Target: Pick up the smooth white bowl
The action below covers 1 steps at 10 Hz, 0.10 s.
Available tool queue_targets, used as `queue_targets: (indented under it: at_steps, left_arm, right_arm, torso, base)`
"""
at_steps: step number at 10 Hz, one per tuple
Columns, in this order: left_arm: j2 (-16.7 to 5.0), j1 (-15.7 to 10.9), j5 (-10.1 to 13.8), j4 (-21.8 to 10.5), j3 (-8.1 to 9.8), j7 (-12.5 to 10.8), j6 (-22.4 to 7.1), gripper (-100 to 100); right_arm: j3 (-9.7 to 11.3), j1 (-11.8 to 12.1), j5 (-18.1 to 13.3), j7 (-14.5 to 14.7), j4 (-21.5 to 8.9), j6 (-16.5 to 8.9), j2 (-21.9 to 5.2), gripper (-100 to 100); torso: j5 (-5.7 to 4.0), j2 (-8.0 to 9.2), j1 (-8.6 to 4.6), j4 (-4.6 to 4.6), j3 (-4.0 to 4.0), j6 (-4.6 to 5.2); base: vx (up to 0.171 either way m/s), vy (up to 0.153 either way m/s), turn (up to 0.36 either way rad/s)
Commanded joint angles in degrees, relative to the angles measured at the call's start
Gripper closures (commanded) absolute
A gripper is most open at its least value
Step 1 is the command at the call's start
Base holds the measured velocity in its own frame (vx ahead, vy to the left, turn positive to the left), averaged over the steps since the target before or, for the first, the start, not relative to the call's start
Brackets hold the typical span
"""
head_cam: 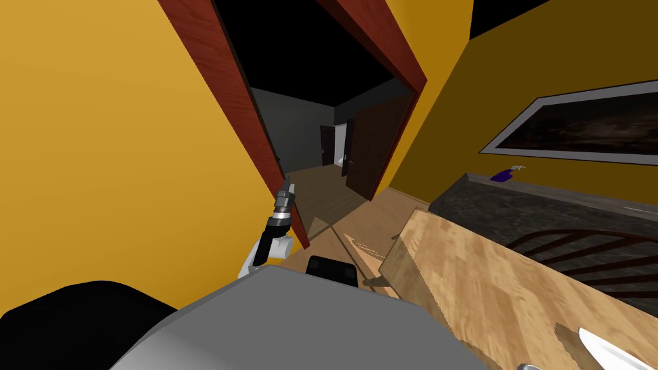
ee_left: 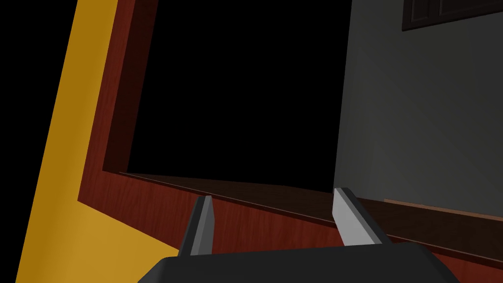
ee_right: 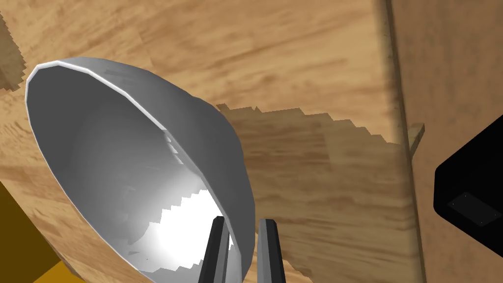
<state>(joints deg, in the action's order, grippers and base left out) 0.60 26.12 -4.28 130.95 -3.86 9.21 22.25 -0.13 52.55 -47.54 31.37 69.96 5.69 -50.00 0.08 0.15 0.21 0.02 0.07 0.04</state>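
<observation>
The grasp looks made and the lift is the step in hand. The right gripper (ee_right: 243,223) is narrowed onto the bowl (ee_right: 147,162), pinching its wall at the near rim, with one of its fingers (ee_right: 216,250) inside and the other outside. The bowl is right at the fingertips and spreads away from them over the wooden tabletop (ee_right: 304,59); whether it has left the wood I cannot tell. The next move, I judge, calls for a steady straight raise, since a thin rim pinch could let it swing. The bowl is smooth, pale grey-white and thin-edged, with a bright patch inside. The left gripper (ee_left: 272,199) hangs wide and empty
</observation>
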Motion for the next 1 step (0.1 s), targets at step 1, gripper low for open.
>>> queue_targets:
  at_steps: [1]
  left_arm:
    - [0.0,0.0,0.0,0.0,0.00,0.0,0.0,0]
  right_arm:
    - [0.0,0.0,0.0,0.0,0.0,0.0,0.0,0]
  torso:
    - [0.00,0.00,0.00,0.00,0.00,0.00]
  base:
    - [0.000,0.000,0.000]
